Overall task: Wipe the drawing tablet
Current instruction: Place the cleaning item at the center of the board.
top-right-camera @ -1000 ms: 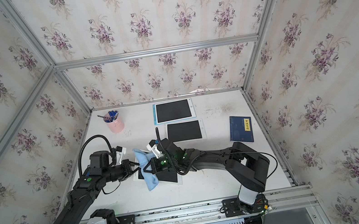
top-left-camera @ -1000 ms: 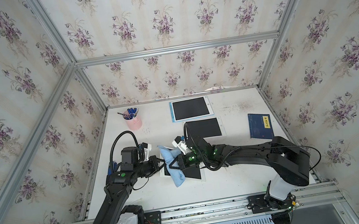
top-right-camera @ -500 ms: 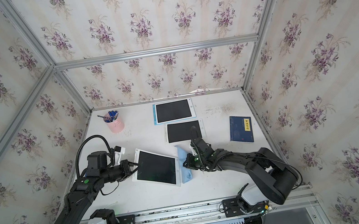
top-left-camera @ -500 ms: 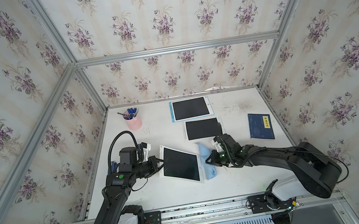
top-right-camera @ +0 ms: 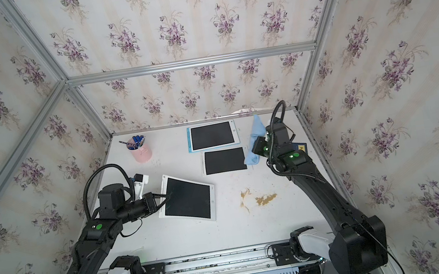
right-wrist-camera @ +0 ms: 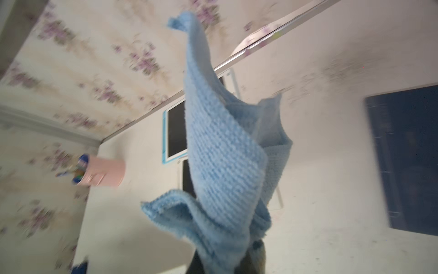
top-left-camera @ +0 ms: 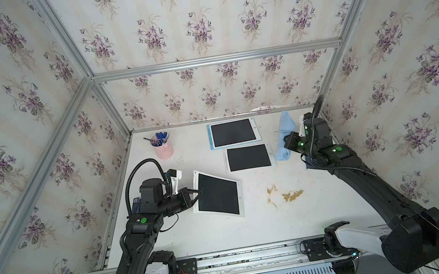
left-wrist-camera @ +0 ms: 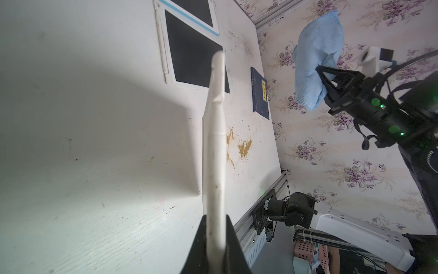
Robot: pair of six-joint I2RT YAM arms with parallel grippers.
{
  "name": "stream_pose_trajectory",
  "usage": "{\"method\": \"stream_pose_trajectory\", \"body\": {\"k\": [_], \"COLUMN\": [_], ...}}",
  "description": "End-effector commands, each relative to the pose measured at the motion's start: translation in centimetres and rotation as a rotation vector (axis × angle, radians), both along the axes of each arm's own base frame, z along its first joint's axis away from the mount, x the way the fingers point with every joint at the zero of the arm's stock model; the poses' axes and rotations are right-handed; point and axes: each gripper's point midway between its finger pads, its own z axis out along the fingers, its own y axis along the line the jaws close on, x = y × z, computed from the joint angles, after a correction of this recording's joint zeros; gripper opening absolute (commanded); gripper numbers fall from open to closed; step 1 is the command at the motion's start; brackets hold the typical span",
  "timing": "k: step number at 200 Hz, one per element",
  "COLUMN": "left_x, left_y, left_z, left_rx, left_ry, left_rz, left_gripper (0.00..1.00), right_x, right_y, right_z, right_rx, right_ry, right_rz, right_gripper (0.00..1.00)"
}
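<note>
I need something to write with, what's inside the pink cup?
Blue pens and a dark pencil stick out of the cup; anything deeper is hidden by its wall.

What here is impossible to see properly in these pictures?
- Screen of the drawing tablet, left wrist view: seen edge-on, only its white rim shows.
- Tips of the right gripper, right wrist view: wrapped in the blue cloth.
- The blue booklet, in a top view: mostly under the right arm.
- The pens in the pink cup, right wrist view: motion-blurred.
</note>
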Motion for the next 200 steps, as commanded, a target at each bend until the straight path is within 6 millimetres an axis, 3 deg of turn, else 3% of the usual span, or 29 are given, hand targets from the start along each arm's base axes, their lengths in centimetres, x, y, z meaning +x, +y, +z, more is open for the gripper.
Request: {"method": "stream_pose_trajectory", "body": {"k": [1, 30, 52, 97, 135, 141, 159, 166, 178, 200], "left_x": [0.6, 1.0, 1.5, 1.1, 0.8, 0.8, 0.8, 0.8, 0.8, 0.9], "left_y": [-0.5, -1.4, -1.7, -1.4, -1.8, -1.8, -1.8, -1.8, -1.8, -1.7], "left_z": [2.2, 3.7, 4.1, 3.5, 3.0, 2.9, 2.6, 2.6, 2.7, 3.1], "left_rx": [-0.018, -0.072, -0.101, -0.075, -0.101, -0.105, -0.109, -0.108, -0.105, -0.095], "left_ry": [-0.12, -0.203, -0.236, -0.278, -0.266, -0.26, -0.253, -0.252, -0.254, -0.264], "left_rz": [-0.039, -0.097, -0.103, -0.097, -0.1, -0.096, -0.089, -0.089, -0.093, -0.088], "left_gripper": [0.0, 0.04, 0.05, 0.05, 0.06, 0.06, 0.07, 0.08, 0.09, 0.09], "right_x": [-0.3, -0.2, -0.9, 0.0, 0.1, 0.4, 1.3, 1.8, 2.4, 3.1], "right_y": [-7.9, -14.3, -17.3, -18.0, -18.0, -18.1, -18.1, -17.9, -17.4, -15.3], "right_z": [-2.3, -6.3, -9.1, -14.1, -16.6, -16.5, -15.6, -15.0, -13.5, -10.2], "right_rx": [-0.093, -0.102, -0.18, -0.209, -0.227, -0.233, -0.246, -0.243, -0.229, -0.188], "right_ry": [0.117, 0.27, 0.413, 0.584, 0.653, 0.646, 0.607, 0.584, 0.538, 0.419], "right_rz": [-0.27, -0.503, -0.671, -0.719, -0.718, -0.708, -0.67, -0.644, -0.603, -0.503], "right_gripper": [0.0, 0.0, 0.0, 0.0, 0.0, 0.05, 0.58, 0.72, 0.82, 0.87]}}
